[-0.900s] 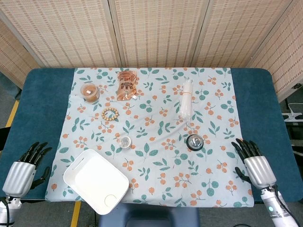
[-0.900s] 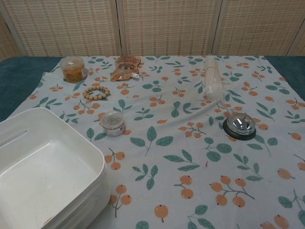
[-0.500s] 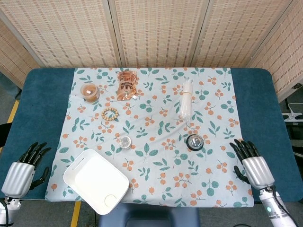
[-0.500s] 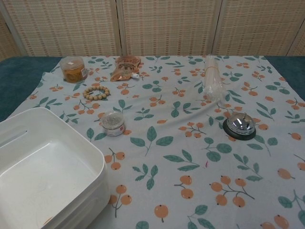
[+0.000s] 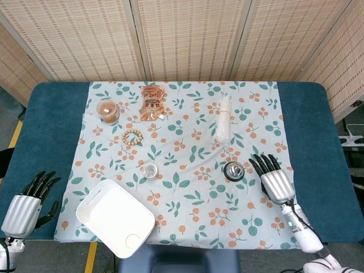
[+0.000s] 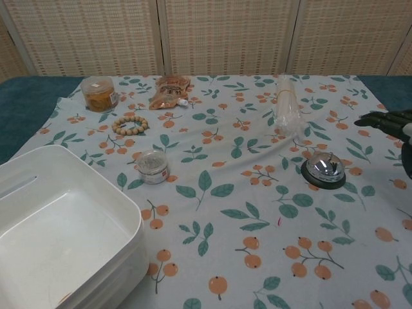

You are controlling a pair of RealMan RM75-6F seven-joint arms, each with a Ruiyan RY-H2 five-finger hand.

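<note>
Blue table (image 5: 51, 125) carries a floral tablecloth (image 5: 187, 187) across its middle. White plastic bin (image 5: 116, 219) sits at the near-left corner of the cloth, partly overhanging the near edge; it fills the near-left of the chest view.

Right hand (image 5: 274, 178) has moved left and farther in since the earlier frames: it was over the bare blue surface near the right edge, now it hovers over the cloth's right part, just right of the call bell (image 5: 234, 170), not touching it. Fingers apart, pointing far, holding nothing. Chest view now catches its dark fingertips (image 6: 380, 120) at the right edge; they weren't in that view before.

Left hand (image 5: 25, 205) is unchanged at the near-left corner, off the cloth, fingers spread, empty, nearest to the bin.

Everything on the cloth is where it was:
- clear wrapped sleeve (image 5: 224, 119), far right of centre, lying lengthwise
- orange snack pouch (image 5: 151, 102), far centre-left
- small orange-filled jar (image 5: 107, 111), far left
- wooden bead bracelet (image 5: 132, 136), just near of the jar
- small clear lidded tub (image 5: 150, 171), centre-left, between bracelet and bin
</note>
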